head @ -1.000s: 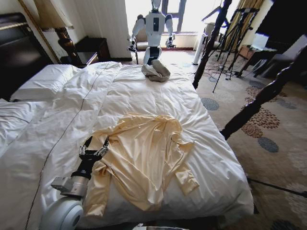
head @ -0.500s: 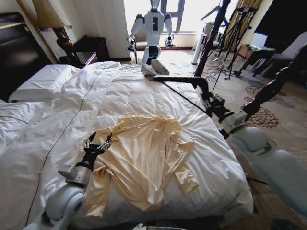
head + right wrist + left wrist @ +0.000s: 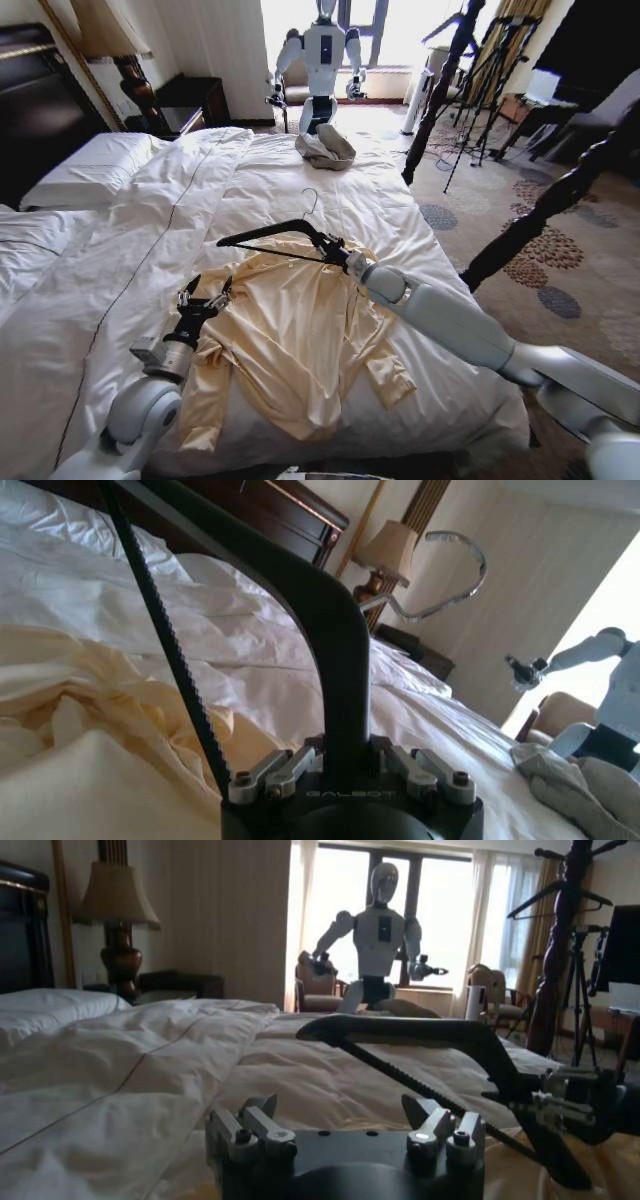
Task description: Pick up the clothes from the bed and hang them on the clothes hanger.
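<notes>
Head view: right gripper, jaws clamped on a black hanger, holds it over the pale yellow hooded top spread on the bed (ready for threading); left gripper, jaws spread, waits at the top's edge.

On the bed lies the hooded top; a cloth bundle sits far behind it, pillows to the left.

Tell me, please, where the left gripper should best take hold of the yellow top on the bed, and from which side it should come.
Probably the bunched shoulder fold nearest the left gripper, coming from above. The yellow top lies flat on the bed, so only raised folds give the open fingers something to pinch. The right gripper holds the hanger over the collar, so keep clear there.
</notes>
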Tool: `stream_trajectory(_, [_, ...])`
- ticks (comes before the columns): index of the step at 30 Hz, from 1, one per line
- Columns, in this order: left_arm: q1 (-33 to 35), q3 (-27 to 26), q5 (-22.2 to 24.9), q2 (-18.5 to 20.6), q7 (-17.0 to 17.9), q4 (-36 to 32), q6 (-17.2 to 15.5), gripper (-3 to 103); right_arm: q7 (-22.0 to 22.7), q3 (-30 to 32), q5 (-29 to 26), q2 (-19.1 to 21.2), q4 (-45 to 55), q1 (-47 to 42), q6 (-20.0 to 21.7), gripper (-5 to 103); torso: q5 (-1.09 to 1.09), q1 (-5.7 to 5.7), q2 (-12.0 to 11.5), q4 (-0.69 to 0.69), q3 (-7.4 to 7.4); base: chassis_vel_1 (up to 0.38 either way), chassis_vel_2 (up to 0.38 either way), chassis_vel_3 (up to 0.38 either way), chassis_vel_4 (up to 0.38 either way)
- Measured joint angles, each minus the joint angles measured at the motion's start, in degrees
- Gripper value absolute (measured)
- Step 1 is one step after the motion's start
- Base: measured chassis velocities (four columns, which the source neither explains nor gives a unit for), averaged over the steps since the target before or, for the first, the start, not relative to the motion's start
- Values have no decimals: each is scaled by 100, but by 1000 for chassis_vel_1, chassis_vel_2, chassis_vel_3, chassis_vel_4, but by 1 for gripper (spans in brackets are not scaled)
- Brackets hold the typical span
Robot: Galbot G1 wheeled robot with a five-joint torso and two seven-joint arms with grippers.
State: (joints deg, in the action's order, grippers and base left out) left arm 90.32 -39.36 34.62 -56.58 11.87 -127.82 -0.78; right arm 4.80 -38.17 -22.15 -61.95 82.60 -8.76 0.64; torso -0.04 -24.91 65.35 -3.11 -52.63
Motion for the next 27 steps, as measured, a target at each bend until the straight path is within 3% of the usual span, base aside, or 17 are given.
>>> stream_trajectory(6, [-14,-70,46,28,5,61,4,86,-246,-11,263,-285,-619,-89,-272,19,0,0,0,0,0,0,0,0,0])
stream_trajectory(12, [-65,-59,71,38,6,130,12,86,-391,155,480,-164,-862,-423,-620,19,2,1,0,-1,1,0,0,0,0])
stream_trajectory(27, [-162,52,60,114,-1,158,23,86,-972,397,1149,225,-1274,-329,-949,19,2,0,0,0,1,0,0,0,0])
